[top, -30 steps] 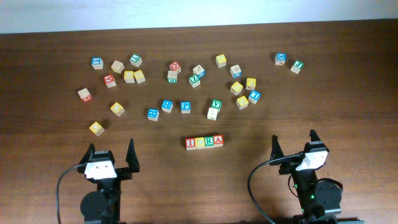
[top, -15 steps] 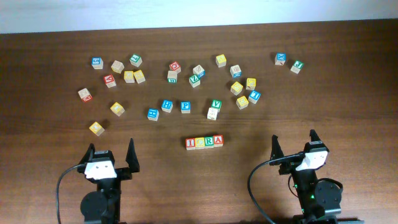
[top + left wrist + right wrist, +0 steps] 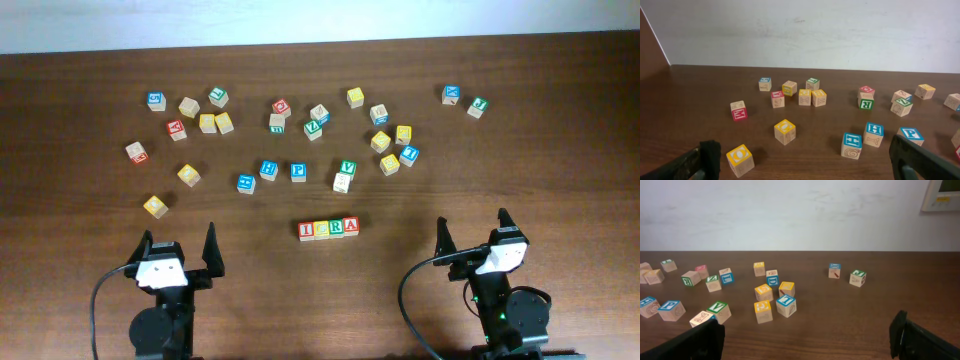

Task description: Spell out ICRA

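Holding station at the near edge of the table (image 3: 70, 230), both arms are back and out of the play — the left gripper (image 3: 178, 238) is spread wide with nothing between its fingers, and the right gripper (image 3: 472, 224) is just as wide and just as empty. And look at the middle: the ICRA row (image 3: 328, 228) sits between the two arms, red I (image 3: 306, 230), yellow C (image 3: 321, 229), green R (image 3: 336, 228), red A (image 3: 351, 226), side by side and touching, reading left to right in the overhead view. Against the frames from a second and half a second ago, nothing differs — same row, same scatter of spare cubes (image 3: 189, 175) farther back, the blue P cube (image 3: 298, 171) among them, same arm poses. That stillness tells its own story: to my eye the word is spelled and the job looks finished, with no cube left to fetch. Neither wrist view catches the row; they show only the loose cubes beyond the open fingers.
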`<action>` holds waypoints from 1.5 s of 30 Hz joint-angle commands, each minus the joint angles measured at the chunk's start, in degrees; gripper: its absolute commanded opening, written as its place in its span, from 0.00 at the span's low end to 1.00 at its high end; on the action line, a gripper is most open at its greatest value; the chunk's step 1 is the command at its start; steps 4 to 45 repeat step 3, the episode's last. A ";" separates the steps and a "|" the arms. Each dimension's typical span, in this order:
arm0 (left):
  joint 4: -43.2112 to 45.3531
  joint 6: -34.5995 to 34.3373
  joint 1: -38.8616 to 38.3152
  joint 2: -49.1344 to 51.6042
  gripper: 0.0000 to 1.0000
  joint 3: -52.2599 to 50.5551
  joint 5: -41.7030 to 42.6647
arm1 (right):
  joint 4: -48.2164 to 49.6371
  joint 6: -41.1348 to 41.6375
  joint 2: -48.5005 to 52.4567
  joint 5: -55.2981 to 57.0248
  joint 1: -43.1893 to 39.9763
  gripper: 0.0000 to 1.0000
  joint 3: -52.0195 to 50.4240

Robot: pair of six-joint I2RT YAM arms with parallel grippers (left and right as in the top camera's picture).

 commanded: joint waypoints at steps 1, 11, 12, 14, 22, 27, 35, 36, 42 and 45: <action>0.15 -0.37 -0.24 -0.55 0.99 -0.48 -0.57 | -0.39 0.24 -0.39 0.48 -0.44 0.98 -0.28; 0.15 -0.37 -0.24 -0.55 0.99 -0.48 -0.57 | -0.39 0.24 -0.39 0.48 -0.44 0.98 -0.28; 0.15 -0.37 -0.24 -0.55 0.99 -0.48 -0.57 | -0.39 0.24 -0.39 0.48 -0.44 0.98 -0.28; 0.15 -0.37 -0.24 -0.55 0.99 -0.48 -0.57 | -0.39 0.24 -0.39 0.48 -0.44 0.98 -0.28; 0.15 -0.37 -0.24 -0.55 0.99 -0.48 -0.57 | -0.39 0.24 -0.39 0.48 -0.44 0.98 -0.28; 0.15 -0.37 -0.24 -0.55 0.99 -0.48 -0.57 | -0.39 0.24 -0.39 0.48 -0.44 0.98 -0.28; 0.15 -0.37 -0.24 -0.55 0.99 -0.48 -0.57 | -0.39 0.24 -0.39 0.48 -0.44 0.98 -0.28; 0.15 -0.37 -0.24 -0.55 0.99 -0.48 -0.57 | -0.39 0.24 -0.39 0.48 -0.44 0.98 -0.28; 0.15 -0.37 -0.24 -0.55 0.99 -0.48 -0.57 | -0.39 0.24 -0.39 0.48 -0.44 0.98 -0.28; 0.15 -0.37 -0.24 -0.55 0.99 -0.48 -0.57 | -0.39 0.24 -0.39 0.48 -0.44 0.98 -0.28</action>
